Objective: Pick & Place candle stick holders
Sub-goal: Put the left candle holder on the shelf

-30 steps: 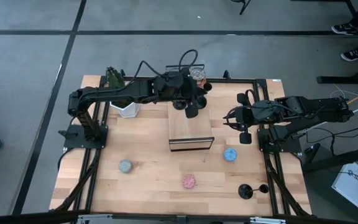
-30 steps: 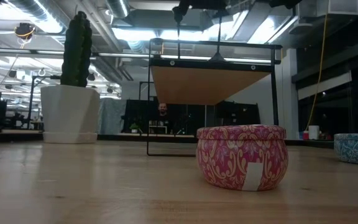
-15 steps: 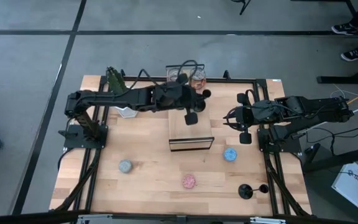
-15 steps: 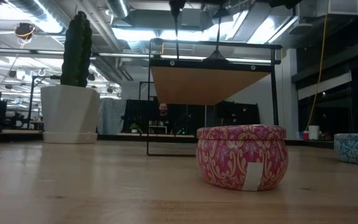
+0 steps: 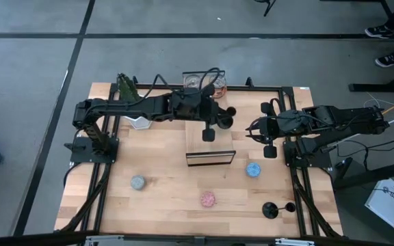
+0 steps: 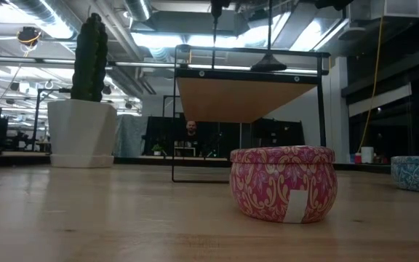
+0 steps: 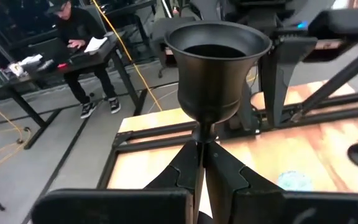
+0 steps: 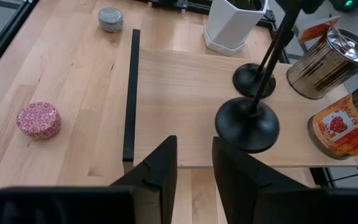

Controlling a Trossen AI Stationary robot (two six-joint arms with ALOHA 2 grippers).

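My left gripper (image 5: 216, 121) reaches in from the table's left, over the raised wooden platform (image 5: 211, 149), and is shut on a black candle stick holder (image 7: 216, 62). The holder's round base (image 8: 247, 124) hangs above the platform, with another holder's round base beside it. A third candle stick holder (image 5: 270, 210) stands on its base near the table's near right corner. My right gripper (image 8: 194, 165) waits open to the right of the platform, with nothing between its fingers. My left gripper pinches the holder's thin stem (image 7: 202, 134) between its two fingers, just below the cup. The fingers come nearly level from the table's left and lie across the stem. The holder stands about upright, cup up, with its base (image 6: 270, 62) clear of the platform.
A pink tin (image 5: 208, 199), a grey tin (image 5: 137, 182) and a blue tin (image 5: 253, 169) sit on the table near the platform. A cactus in a white pot (image 5: 137, 119) stands at the far left. Two metal tins (image 8: 328, 56) are at the far edge.
My left gripper has carried the holder a little toward the table's near edge, over the platform, rolling its wrist as it went. It has stayed shut on the stem. The holder has stayed clear of the platform.
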